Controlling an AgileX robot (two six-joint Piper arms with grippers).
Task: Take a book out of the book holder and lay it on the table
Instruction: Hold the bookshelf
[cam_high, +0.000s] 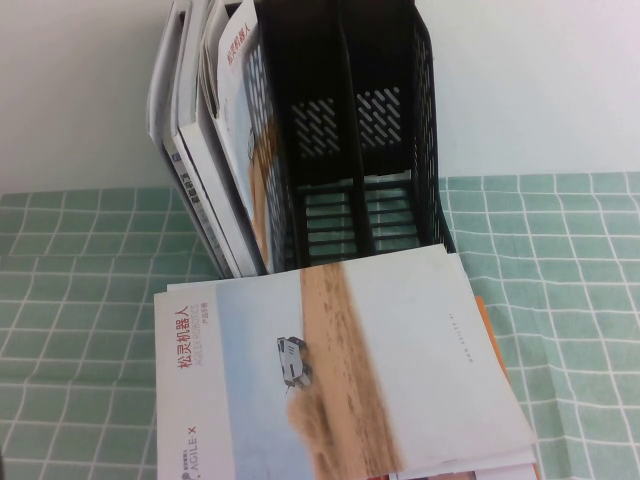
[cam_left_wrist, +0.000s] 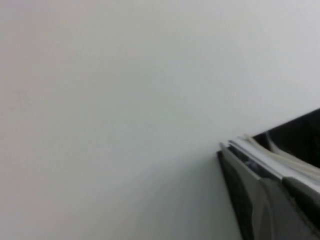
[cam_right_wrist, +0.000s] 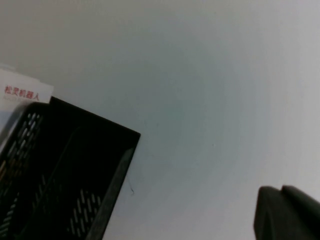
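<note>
The black mesh book holder (cam_high: 345, 130) stands at the back of the table, with several books (cam_high: 215, 150) upright in its left slot. A book with a sandy stripe on its cover (cam_high: 340, 370) lies flat on the table in front of the holder, on top of other flat books. Neither gripper shows in the high view. In the left wrist view my left gripper (cam_left_wrist: 282, 200) is shut and empty, with the holder's top and book edges (cam_left_wrist: 272, 157) just beyond it. In the right wrist view my right gripper (cam_right_wrist: 282, 212) is shut and empty, away from the holder (cam_right_wrist: 65, 170).
A green checked cloth (cam_high: 560, 270) covers the table. A plain white wall stands behind the holder. The holder's middle and right slots hold no books. An orange book edge (cam_high: 492, 340) sticks out under the flat stack.
</note>
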